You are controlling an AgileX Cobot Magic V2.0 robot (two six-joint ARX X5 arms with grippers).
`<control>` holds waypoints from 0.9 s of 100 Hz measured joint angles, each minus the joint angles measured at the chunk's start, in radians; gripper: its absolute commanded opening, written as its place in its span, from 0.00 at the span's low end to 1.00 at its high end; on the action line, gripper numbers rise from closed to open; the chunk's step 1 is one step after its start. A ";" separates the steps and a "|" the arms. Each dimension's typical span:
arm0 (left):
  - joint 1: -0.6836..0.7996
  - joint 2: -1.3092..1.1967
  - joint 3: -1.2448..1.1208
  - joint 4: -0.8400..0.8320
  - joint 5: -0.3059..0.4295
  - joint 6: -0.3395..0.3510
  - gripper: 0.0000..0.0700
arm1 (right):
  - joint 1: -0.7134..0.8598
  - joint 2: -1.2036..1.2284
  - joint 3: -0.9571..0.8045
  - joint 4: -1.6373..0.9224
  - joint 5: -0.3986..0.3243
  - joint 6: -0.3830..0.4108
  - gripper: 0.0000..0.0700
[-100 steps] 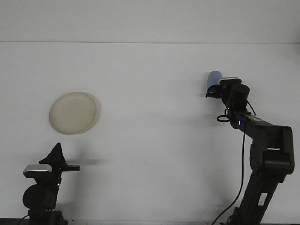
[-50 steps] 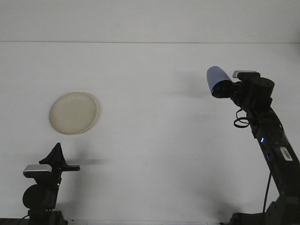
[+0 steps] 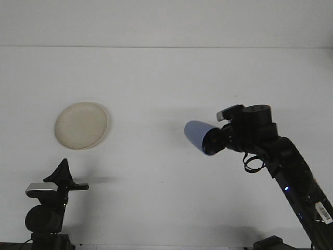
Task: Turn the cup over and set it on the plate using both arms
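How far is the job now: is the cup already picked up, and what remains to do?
Done: the right gripper holds the blue cup, lifted off the table and lying sideways. In hand: carrying it toward the middle. Left: the left gripper waits low near the table's front edge, and the plate is empty, so handover and placing remain.

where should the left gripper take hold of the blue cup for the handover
Probably on the free closed end of the blue cup, coming in from the robot's left. The cup lies roughly sideways in the air, its far end already clamped in the right gripper, so only the end pointing toward the plate side is exposed. The left gripper sits low near the table's front edge.
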 measured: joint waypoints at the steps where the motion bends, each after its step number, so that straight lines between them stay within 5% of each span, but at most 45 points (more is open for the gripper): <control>1: 0.000 0.000 0.000 0.000 0.000 -0.001 0.02 | 0.011 0.003 0.003 -0.013 0.001 -0.002 0.00; 23: 0.000 0.000 0.000 0.000 0.000 -0.083 0.02 | 0.241 0.124 0.100 -0.249 0.089 -0.054 0.00; 57: 0.000 0.000 0.000 0.000 0.000 -0.303 0.02 | 0.449 0.378 0.194 -0.475 0.282 -0.092 0.00; 90: 0.000 0.000 0.000 0.000 0.000 -0.354 0.02 | 0.488 0.475 0.198 -0.469 0.344 -0.098 0.01</control>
